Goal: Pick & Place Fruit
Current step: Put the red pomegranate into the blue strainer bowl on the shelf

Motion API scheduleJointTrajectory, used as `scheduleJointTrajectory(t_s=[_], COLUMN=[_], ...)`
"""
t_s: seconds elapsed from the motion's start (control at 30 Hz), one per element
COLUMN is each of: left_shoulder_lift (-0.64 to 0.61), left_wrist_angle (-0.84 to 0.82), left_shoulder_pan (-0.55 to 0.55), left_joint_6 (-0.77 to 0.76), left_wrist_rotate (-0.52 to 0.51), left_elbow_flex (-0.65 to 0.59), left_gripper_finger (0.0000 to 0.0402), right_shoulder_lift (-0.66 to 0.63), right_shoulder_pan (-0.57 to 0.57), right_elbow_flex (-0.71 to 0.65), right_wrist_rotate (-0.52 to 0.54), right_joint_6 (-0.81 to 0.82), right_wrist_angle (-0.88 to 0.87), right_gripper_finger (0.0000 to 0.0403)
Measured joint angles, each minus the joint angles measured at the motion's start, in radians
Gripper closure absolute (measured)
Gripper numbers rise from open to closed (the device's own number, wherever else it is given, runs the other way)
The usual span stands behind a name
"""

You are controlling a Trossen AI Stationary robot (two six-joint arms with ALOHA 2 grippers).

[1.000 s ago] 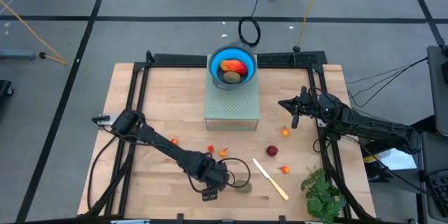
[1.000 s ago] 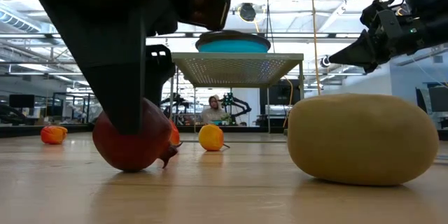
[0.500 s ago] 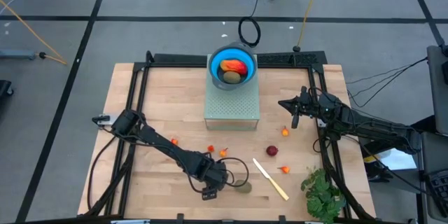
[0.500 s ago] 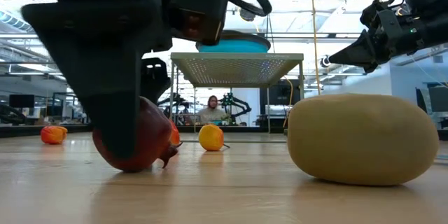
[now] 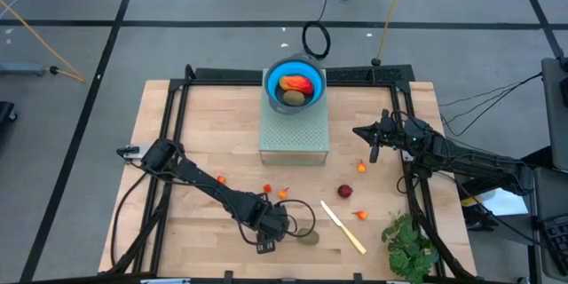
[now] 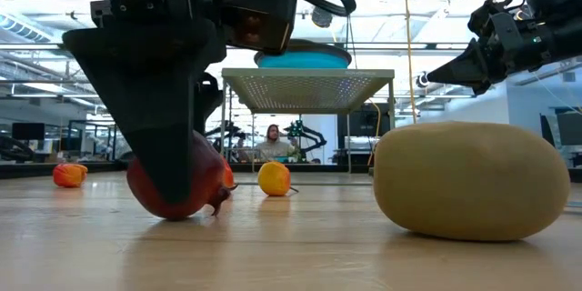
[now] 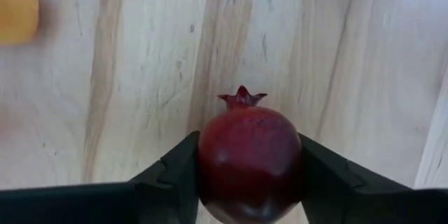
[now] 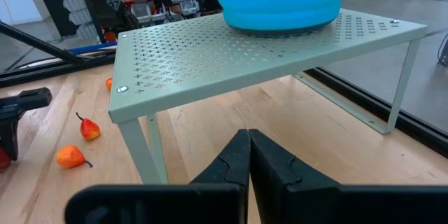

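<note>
A dark red ball (image 7: 250, 161) with a small crown sits on the wooden table near its front edge, between the fingers of my left gripper (image 7: 250, 155), which has shut on it. The high view shows that gripper (image 5: 271, 229) left of a brown-green oval (image 5: 308, 237). In the low view its dark finger hides part of the ball (image 6: 202, 186). Farther back, a blue bowl (image 5: 277, 75) on a perforated shelf (image 5: 295, 138) holds a red-orange oval (image 5: 296, 82) and another brown-green oval (image 5: 293, 98). My right gripper (image 8: 248, 143) waits shut at the table's right side (image 5: 359, 131). My left gripper pinches the dark red ball by its two opposite sides (image 7: 208, 164) between its two fingers (image 7: 171, 178). The fingers come steeply from above. The ball's underside rests on the table, and its crown (image 7: 242, 99) points away from the gripper.
A second dark red ball (image 5: 344, 192), a cream knife (image 5: 343, 227) and a green leafy bunch (image 5: 410, 247) lie toward the right front. Tiny orange-red bits (image 5: 266, 187) (image 5: 361, 215) (image 5: 362, 168) are scattered on the boards. Black frame rails (image 5: 169, 142) run along the sides.
My left gripper has stayed over the dark red ball and drawn its fingers together around it; in the low view the near finger has moved in front of the ball. The ball stays on the table.
</note>
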Motion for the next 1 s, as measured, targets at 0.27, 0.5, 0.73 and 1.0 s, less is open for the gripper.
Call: scheduleJointTrajectory(t_s=[0.27,0.5,0.73,1.0], left_shoulder_lift=[-0.003,-0.076,-0.225,-0.402], left_wrist_angle=[-0.004,-0.034,-0.026,-0.019], left_shoulder_pan=[0.000,0.024,0.060,0.105], left_joint_6=[-0.059,-0.131,-0.234,-0.479], left_wrist_rotate=[0.006,0.055,0.055,-0.072], left_elbow_flex=[0.000,0.010,0.010,0.010], left_gripper_finger=[0.0216,0.0222,0.0232,0.0207], right_shoulder_lift=[0.000,0.000,0.000,0.000], right_shoulder_pan=[0.000,0.000,0.000,0.000], right_elbow_flex=[0.000,0.000,0.000,0.000], right_wrist_rotate=[0.000,0.000,0.000,0.000], right_joint_6=[0.000,0.000,0.000,0.000], right_wrist_angle=[0.000,0.000,0.000,0.000], right_gripper_finger=[0.0403,0.0403,0.0403,0.0403])
